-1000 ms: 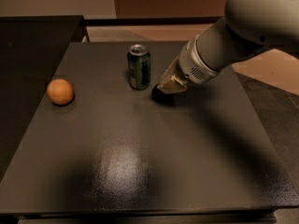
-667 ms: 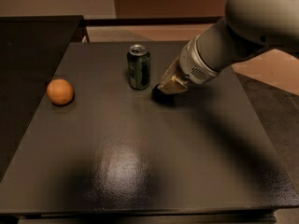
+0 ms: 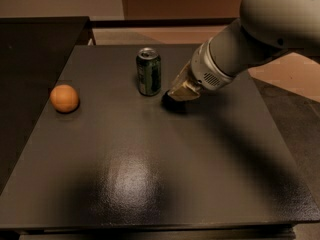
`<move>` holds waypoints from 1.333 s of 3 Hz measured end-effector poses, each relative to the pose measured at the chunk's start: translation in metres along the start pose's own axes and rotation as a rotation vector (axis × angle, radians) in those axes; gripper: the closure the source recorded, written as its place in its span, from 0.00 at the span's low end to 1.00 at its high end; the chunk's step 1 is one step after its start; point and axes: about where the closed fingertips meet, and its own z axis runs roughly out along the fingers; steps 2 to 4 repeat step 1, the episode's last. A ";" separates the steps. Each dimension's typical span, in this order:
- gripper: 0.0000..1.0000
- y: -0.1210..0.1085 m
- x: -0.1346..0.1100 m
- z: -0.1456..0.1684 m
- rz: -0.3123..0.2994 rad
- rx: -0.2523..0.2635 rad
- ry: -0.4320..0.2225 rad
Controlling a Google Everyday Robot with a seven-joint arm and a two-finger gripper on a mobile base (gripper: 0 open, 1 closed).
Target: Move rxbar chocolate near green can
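The green can (image 3: 148,71) stands upright at the back middle of the dark table (image 3: 150,184), with a silver top. My gripper (image 3: 180,93) reaches down from the right on a big grey arm and sits low over the table, just right of the can. A black shape (image 3: 171,104) shows right under the gripper's tip, touching the table; it looks like one end of the rxbar chocolate, with the rest hidden by the gripper. It lies a short gap to the right of the can's base.
A round orange fruit (image 3: 64,98) sits at the table's left side. A second dark surface (image 3: 35,49) adjoins on the far left. The floor (image 3: 295,79) drops away past the right edge.
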 end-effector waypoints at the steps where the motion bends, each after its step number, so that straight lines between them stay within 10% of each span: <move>1: 0.00 0.002 -0.002 0.000 -0.004 -0.001 0.000; 4: 0.00 0.002 -0.002 0.000 -0.004 -0.001 0.000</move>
